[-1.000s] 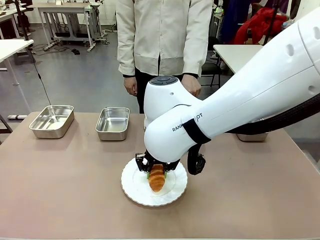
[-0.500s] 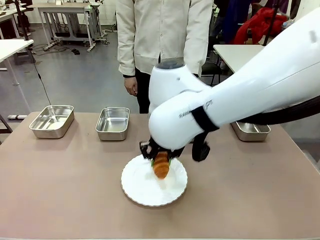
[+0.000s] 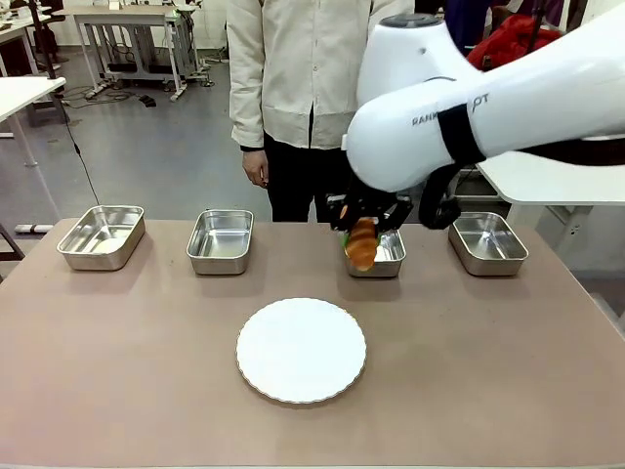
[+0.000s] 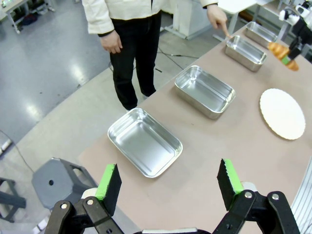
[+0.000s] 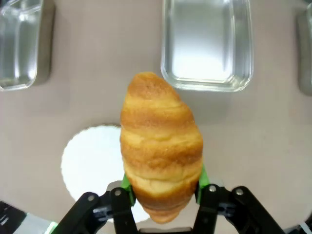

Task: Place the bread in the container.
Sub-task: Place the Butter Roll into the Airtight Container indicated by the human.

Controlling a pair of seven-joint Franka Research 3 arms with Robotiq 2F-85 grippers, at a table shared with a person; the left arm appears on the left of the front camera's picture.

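Note:
My right gripper (image 3: 364, 233) is shut on the bread (image 3: 362, 248), a golden-brown croissant that hangs in the air over the near edge of the third container from the left (image 3: 390, 258). From the right wrist, the bread (image 5: 161, 141) stands between the green pads (image 5: 200, 176), with that container (image 5: 207, 44) just ahead and below. In the left wrist view my left gripper (image 4: 168, 180) is open and holds nothing, off the table's left end, and the bread (image 4: 282, 48) shows far off. A person's hand (image 4: 217, 14) points at the third container (image 4: 245, 48).
Three other steel containers (image 3: 101, 236) (image 3: 220, 241) (image 3: 487, 242) stand in the same row along the far side. A bare white plate (image 3: 301, 350) lies at the middle near side. The person (image 3: 317, 88) stands behind the table.
My right gripper has lifted the bread off the white plate and carried it up and to the far right, over the third container. The plate is now bare.

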